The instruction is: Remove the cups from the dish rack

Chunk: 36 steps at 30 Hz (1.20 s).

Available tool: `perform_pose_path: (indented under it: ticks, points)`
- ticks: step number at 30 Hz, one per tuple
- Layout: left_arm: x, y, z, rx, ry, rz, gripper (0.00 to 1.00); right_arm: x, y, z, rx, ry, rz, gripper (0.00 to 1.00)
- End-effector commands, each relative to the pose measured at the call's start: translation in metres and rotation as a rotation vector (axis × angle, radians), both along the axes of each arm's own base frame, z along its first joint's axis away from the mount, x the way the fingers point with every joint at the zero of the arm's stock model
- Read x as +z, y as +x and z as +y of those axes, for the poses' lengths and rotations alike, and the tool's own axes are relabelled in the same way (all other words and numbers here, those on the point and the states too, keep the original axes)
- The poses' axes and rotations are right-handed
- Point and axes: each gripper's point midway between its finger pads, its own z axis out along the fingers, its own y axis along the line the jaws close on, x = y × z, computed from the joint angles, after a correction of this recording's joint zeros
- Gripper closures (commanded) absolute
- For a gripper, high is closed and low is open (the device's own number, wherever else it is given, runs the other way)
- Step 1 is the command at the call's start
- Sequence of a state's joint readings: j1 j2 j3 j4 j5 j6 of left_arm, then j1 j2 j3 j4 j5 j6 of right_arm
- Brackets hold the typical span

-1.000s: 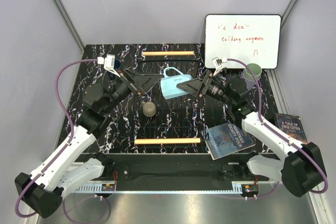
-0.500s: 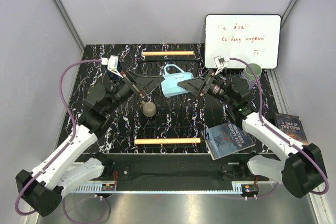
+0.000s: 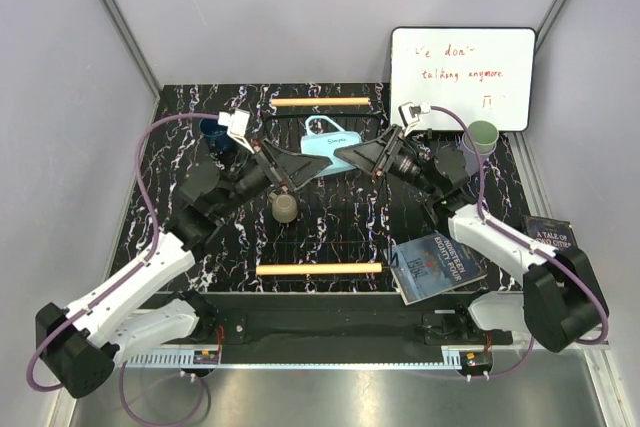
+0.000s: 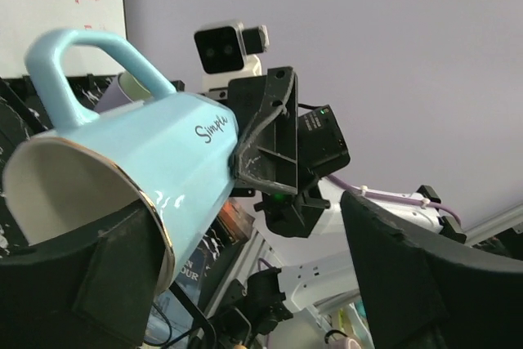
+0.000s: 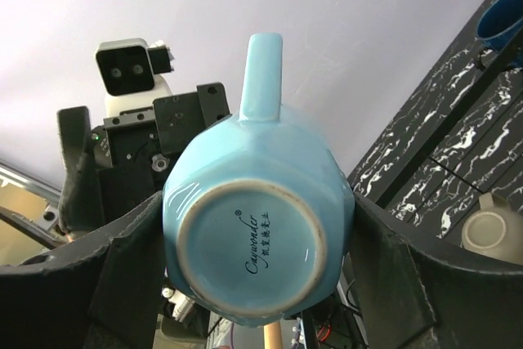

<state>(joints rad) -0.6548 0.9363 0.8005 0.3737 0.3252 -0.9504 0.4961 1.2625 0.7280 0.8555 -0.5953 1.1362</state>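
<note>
Light blue mug [image 5: 253,239] in right hand [image 5: 257,202]

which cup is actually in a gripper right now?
The light blue mug, tipped sideways and clamped at its base by the right gripper. The beige mug, navy mug and green tumbler are ungripped.

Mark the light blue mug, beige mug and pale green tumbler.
light blue mug [image 5: 252,243]: right wrist view, base
beige mug [image 3: 285,207]: top external view, upper face
pale green tumbler [image 3: 483,134]: top external view, mouth
</note>
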Motion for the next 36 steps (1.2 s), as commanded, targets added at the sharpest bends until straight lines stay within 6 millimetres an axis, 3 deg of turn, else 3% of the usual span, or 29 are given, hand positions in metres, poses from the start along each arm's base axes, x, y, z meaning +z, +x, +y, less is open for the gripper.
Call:
perform_pose_path:
  ticks: [1,2,5,8,9,13,17,18,20,21,22,24,25,26,29,36]
  points:
    - [0.014,-0.016,-0.015,-0.078,-0.049,-0.057,0.25,0.041,-0.014,0.000,0.055,0.128,-0.124,1.00]
    - [0.012,-0.017,-0.018,-0.086,-0.048,-0.053,0.35,0.039,-0.015,-0.001,0.059,0.137,-0.129,1.00]
    - [0.009,-0.020,-0.024,-0.104,-0.046,-0.048,0.50,0.034,-0.015,0.001,0.075,0.142,-0.115,1.00]
    - [0.010,-0.019,-0.023,-0.098,-0.047,-0.053,0.68,0.032,-0.017,0.000,0.071,0.138,-0.113,1.00]
    - [0.010,-0.019,-0.023,-0.097,-0.044,-0.055,0.78,0.033,-0.018,-0.001,0.070,0.137,-0.117,1.00]
    - [0.011,-0.017,-0.023,-0.087,-0.036,-0.056,1.00,0.030,-0.022,-0.001,0.072,0.119,-0.117,1.00]
    - [0.010,-0.011,-0.020,-0.049,-0.026,-0.048,1.00,0.026,-0.028,0.000,0.090,0.098,-0.111,1.00]
    - [0.000,-0.007,-0.020,-0.027,0.018,-0.026,1.00,0.026,-0.030,-0.001,0.091,0.092,-0.113,1.00]
    - [0.006,-0.001,-0.014,0.025,0.050,-0.037,1.00,0.019,-0.031,-0.001,0.090,0.057,-0.100,1.00]
    - [-0.007,0.004,-0.012,0.053,0.121,-0.027,1.00,0.021,-0.034,-0.003,0.080,0.040,-0.126,0.97]
    - [0.000,0.007,-0.008,0.082,0.138,-0.038,1.00,0.013,-0.033,-0.002,0.075,0.007,-0.095,0.85]
    - [-0.015,0.018,0.000,0.156,0.232,-0.023,1.00,0.014,-0.037,-0.005,0.062,-0.019,-0.108,0.70]
    - [-0.013,0.022,0.004,0.180,0.248,-0.027,1.00,0.007,-0.035,-0.006,0.052,-0.048,-0.097,0.63]
    - [-0.015,0.028,0.009,0.221,0.276,-0.032,1.00,0.006,-0.036,-0.006,0.050,-0.059,-0.097,0.49]
    - [-0.024,0.034,0.015,0.264,0.325,-0.014,1.00,0.000,-0.037,-0.007,0.044,-0.085,-0.086,0.38]
    - [-0.026,0.034,0.017,0.275,0.333,-0.022,1.00,-0.011,-0.038,-0.006,0.057,-0.102,-0.064,0.32]
